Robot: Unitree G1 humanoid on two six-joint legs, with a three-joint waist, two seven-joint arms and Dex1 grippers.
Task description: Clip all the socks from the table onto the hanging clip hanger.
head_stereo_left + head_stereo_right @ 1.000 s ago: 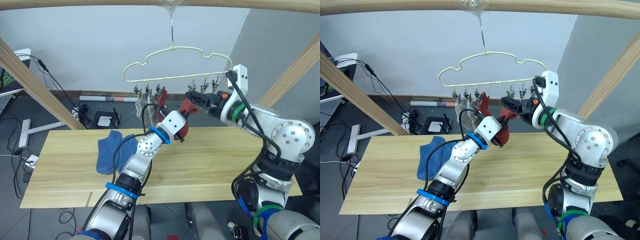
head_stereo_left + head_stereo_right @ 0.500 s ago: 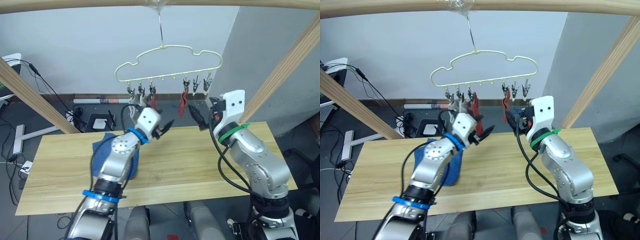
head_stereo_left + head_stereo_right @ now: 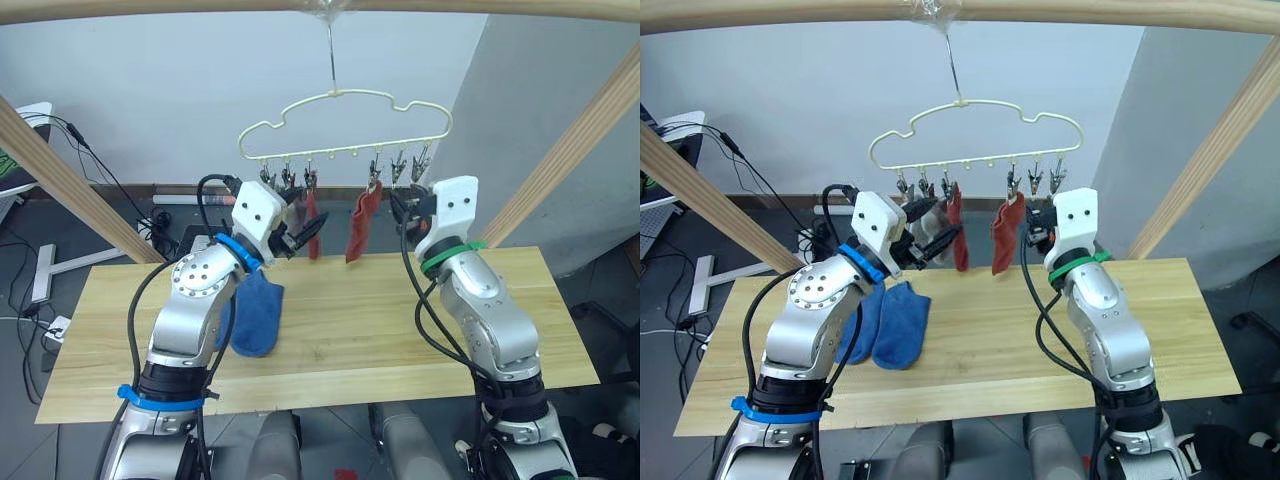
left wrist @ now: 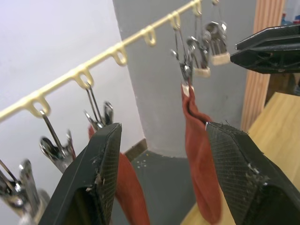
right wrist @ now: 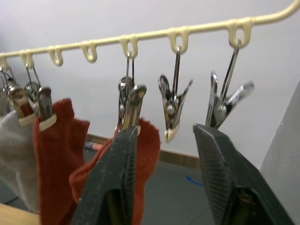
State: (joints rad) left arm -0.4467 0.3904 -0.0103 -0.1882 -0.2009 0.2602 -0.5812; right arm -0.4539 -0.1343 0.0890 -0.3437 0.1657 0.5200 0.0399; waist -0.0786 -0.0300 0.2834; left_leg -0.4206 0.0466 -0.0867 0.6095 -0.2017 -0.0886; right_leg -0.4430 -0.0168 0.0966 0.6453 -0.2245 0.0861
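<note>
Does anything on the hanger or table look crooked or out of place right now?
Nothing stands out. The clip hanger hangs about level; two rust red socks and the grey socks hang from their clips. Two blue socks lie flat on the table, not yet clipped.

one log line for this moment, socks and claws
hung: two rust red socks, grey socks on clip hanger | table: two blue socks | left claw open | right claw open
</note>
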